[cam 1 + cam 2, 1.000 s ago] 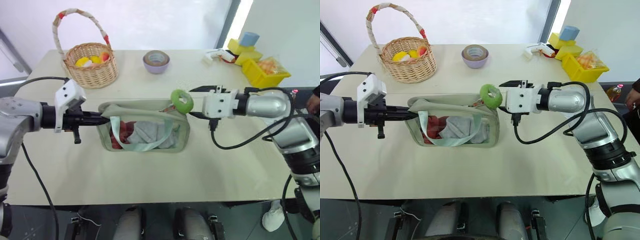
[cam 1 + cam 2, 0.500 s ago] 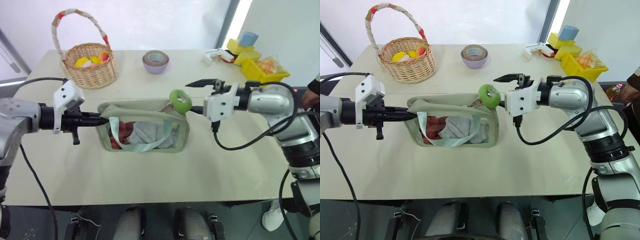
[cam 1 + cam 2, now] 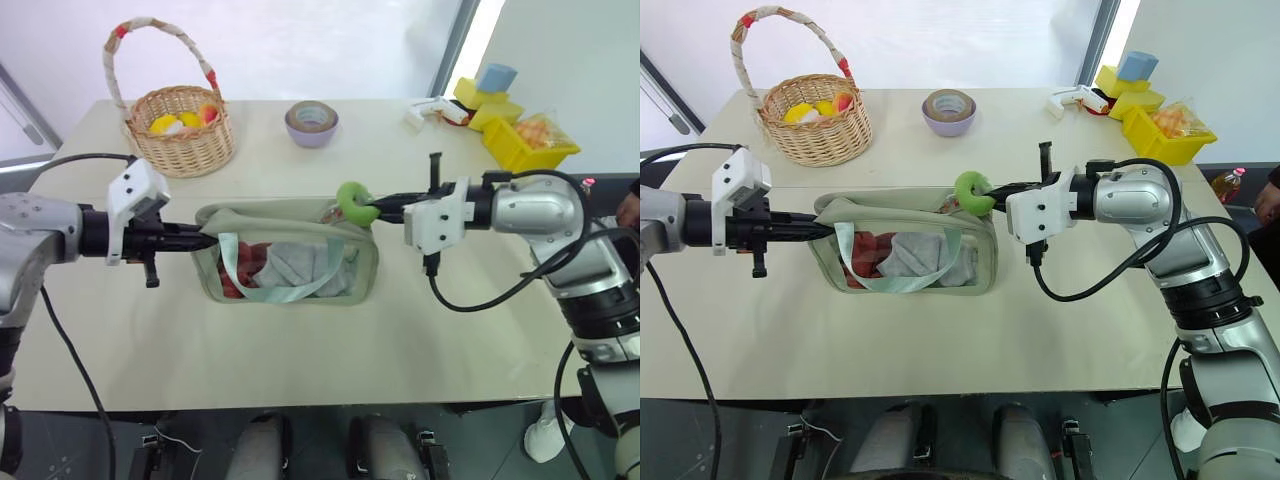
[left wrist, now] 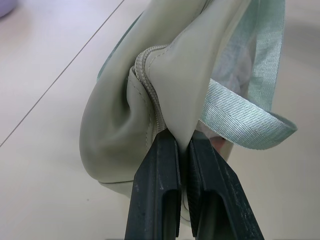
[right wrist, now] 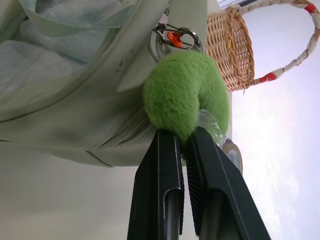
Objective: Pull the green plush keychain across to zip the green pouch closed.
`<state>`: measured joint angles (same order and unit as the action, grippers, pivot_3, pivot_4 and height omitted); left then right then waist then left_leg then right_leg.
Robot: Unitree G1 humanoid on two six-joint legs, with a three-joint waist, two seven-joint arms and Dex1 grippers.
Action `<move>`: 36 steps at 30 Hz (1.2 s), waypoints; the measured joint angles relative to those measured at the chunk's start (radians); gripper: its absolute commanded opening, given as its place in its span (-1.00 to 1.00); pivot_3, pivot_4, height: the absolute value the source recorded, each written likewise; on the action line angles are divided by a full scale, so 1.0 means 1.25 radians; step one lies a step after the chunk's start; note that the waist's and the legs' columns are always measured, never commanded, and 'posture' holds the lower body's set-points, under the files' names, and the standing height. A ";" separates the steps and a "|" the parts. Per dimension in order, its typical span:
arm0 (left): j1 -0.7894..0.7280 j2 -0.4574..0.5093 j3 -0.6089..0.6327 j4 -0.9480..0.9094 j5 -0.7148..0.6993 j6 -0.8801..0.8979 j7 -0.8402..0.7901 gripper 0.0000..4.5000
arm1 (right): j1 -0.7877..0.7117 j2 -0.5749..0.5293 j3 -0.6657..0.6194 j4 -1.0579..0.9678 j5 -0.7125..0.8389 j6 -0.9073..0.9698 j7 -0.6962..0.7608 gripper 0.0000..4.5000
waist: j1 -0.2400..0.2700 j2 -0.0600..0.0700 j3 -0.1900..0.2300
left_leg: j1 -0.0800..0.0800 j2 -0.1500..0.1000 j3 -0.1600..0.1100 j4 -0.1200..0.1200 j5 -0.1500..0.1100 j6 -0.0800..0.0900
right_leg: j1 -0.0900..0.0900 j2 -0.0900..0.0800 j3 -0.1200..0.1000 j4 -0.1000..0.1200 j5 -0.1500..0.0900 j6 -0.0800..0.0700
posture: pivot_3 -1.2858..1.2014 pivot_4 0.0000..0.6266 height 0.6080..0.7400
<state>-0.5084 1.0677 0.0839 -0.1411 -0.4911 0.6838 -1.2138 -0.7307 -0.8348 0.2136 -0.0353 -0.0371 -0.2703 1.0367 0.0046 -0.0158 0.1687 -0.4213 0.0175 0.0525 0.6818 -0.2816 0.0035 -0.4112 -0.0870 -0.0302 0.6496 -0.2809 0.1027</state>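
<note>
Because a zip only runs if the fabric is braced against the pull, we have our left gripper (image 3: 205,240) clamped on the left end of the green pouch (image 3: 290,262), which sits mid-table with its mouth folded over. That arm reaches in nearly level from the left, fingers pinched on the seam beside the zip. At the pouch's right end, our right gripper (image 3: 378,208) is closed on the green plush keychain (image 3: 355,201), ready, we judge, to draw it across; that arm lies level, pointing leftward.

bright daylight from window behind table (image 3: 300,380); soft shadows; wrist views blurred in background.
</note>
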 measured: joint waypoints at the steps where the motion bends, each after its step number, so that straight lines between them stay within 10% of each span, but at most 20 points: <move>1: -0.001 0.000 -0.001 0.000 0.000 -0.001 -0.001 -1.00 | 0.015 -0.008 -0.008 -0.005 0.004 0.008 0.001 -0.96 | 0.001 0.000 0.000 | 0.000 0.000 0.000 0.000 0.000 0.000 | 0.000 0.000 0.000 0.000 0.000 0.000 | 0.03 -0.52 0.98; 9: 0.001 -0.001 -0.002 0.002 0.000 -0.005 -0.003 -1.00 | 0.168 -0.135 -0.115 -0.020 0.018 0.031 0.021 -0.96 | 0.004 0.000 0.000 | 0.002 0.000 0.000 0.000 -0.001 0.001 | 0.002 0.000 0.000 0.000 0.000 0.000 | 0.03 -0.52 0.98; 21: -0.011 -0.006 -0.024 0.002 0.001 -0.012 -0.008 -1.00 | 0.398 -0.040 -0.039 -0.107 -0.022 0.064 -0.031 -0.96 | 0.005 0.000 0.000 | 0.005 0.000 0.000 0.000 -0.001 0.001 | 0.005 0.000 0.000 -0.001 0.000 0.000 | 0.03 -0.52 0.98; 36: 0.019 -0.002 0.004 -0.007 0.000 -0.013 0.000 -1.00 | 0.104 -0.147 -0.151 0.096 0.017 -0.016 -0.024 -0.96 | 0.004 0.000 0.000 | 0.008 0.000 0.001 -0.002 -0.001 0.001 | 0.008 -0.001 0.001 -0.001 -0.001 0.000 | 0.03 -0.52 0.98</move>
<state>-0.4851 1.0647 0.0885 -0.1502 -0.4915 0.6681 -1.2135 -0.6009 -1.0186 0.0244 0.0845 -0.0160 -0.2901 1.0069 0.0095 -0.0153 0.1689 -0.4111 0.0173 0.0537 0.6792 -0.2826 0.0050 -0.4017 -0.0876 -0.0296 0.6478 -0.2818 0.1033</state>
